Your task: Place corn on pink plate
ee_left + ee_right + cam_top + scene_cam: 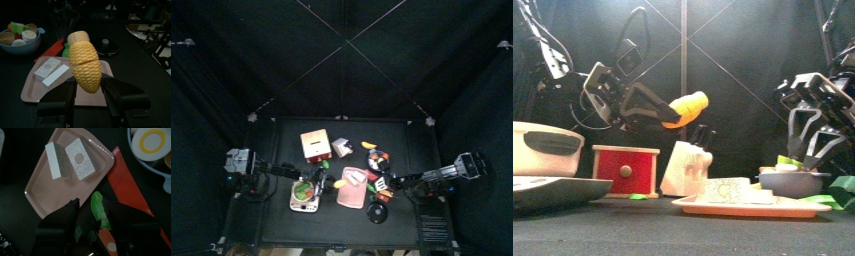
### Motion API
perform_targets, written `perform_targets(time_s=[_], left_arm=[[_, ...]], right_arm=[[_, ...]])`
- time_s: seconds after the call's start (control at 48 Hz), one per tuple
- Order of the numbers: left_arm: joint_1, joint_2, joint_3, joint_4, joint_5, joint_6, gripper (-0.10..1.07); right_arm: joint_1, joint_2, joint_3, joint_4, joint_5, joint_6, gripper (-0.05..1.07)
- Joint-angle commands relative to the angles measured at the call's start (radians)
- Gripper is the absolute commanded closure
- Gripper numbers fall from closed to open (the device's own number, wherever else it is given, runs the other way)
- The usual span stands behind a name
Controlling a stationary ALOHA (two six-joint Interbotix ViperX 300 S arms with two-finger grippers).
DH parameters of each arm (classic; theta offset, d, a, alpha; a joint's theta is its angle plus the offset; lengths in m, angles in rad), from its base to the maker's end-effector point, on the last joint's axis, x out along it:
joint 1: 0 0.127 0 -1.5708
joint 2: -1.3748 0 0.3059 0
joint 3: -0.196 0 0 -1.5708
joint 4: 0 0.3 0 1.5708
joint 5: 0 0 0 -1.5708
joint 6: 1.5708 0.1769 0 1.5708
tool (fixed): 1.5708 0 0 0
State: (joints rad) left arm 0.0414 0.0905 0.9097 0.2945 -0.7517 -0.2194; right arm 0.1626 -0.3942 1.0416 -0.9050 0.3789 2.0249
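Observation:
The corn [85,65] is a yellow cob with a pale stub end, and my left gripper [88,83] is shut on it, one jaw on each side. It hangs in the air above the pink plate [32,92], near the plate's edge. From the front, the corn [687,104] is well above the table, left of the plate [747,209]. Two white sponge-like blocks [67,158] lie on the plate [47,190]. My right gripper [95,208] stands open beside the plate, over a green leafy piece [99,213].
A red box with a drawer [627,170] and a white knife block [684,168] stand behind the plate. There is a bowl of toy foods [20,40], a white pot [547,150] at the left, a grey bowl [794,180] at the right, and an orange-red strip [130,183].

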Motion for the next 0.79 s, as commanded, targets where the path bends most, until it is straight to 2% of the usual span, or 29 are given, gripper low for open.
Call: perform_targets(time_s=[0.0,0.167,0.312,0.479,0.583,0.646,0.771], left_arm=[[-0.005,-0.009,-0.026,0.002,0.021,0.002,0.36],[-0.032,-0.005,-0.051,0.034,0.097,0.0,0.36],[-0.058,-0.003,-0.081,0.097,0.172,0.0,0.36],[-0.075,0.003,-0.117,0.123,0.209,0.0,0.36],[-0.075,0.014,-0.127,0.123,0.218,0.0,0.36],[-0.075,0.017,-0.13,0.123,0.222,0.0,0.36],[-0.075,0.023,-0.135,0.123,0.224,0.0,0.36]], right_arm=[[0.008,-0.014,-0.057,-0.08,-0.002,-0.011,0.23],[0.029,-0.008,-0.15,-0.302,-0.02,-0.11,0.23],[0.046,0.025,-0.189,-0.408,-0.038,-0.209,0.23],[0.091,0.138,-0.232,-0.492,-0.044,-0.356,0.23],[0.11,0.199,-0.284,-0.494,-0.028,-0.465,0.22],[0.11,0.219,-0.325,-0.451,-0.015,-0.515,0.21],[0.112,0.238,-0.348,-0.362,-0.031,-0.557,0.07]])
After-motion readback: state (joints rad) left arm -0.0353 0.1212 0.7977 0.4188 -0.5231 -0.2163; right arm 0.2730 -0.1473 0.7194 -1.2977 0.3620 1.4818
